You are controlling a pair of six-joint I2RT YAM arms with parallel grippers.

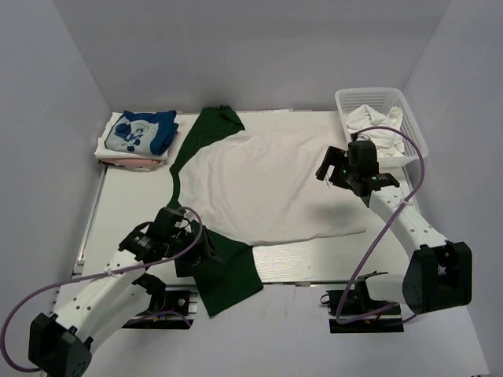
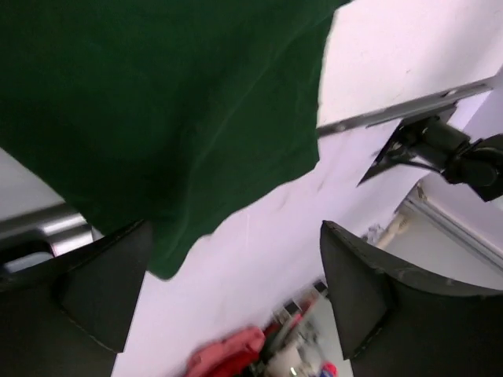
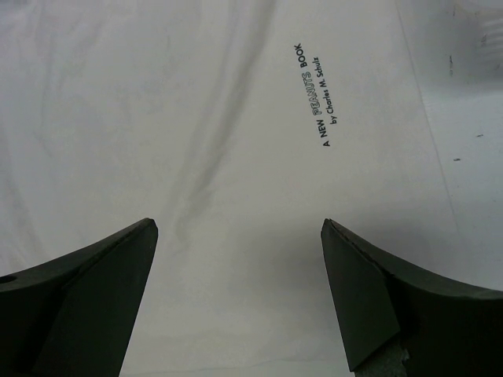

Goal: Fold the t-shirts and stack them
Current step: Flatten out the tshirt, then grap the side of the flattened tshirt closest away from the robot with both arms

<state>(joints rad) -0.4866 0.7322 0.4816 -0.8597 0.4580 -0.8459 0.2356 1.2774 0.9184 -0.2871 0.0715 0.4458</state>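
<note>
Since folding starts from flat cloth, the white t-shirt with dark green sleeves (image 1: 267,184) lies spread across the middle of the worktop (image 1: 126,208). Its far sleeve (image 1: 214,126) reaches toward the back edge, and its near green sleeve (image 1: 232,279) droops over the front edge. My left pincer (image 1: 196,250) hangs just beside that near sleeve, jaws apart with nothing between them. I judge it is placed there to take the sleeve and bring it inward. My right pincer (image 1: 330,171) hovers over the shirt's right side, also spread wide and empty, above a small line of black print (image 3: 314,94). At the far left corner, a folded white-and-blue cartoon shirt (image 1: 141,132) rests on a pink one (image 1: 130,161), probably where this shirt will be stacked. A white basket (image 1: 413,126) at the far right holds crumpled white cloth (image 1: 376,124).
</note>
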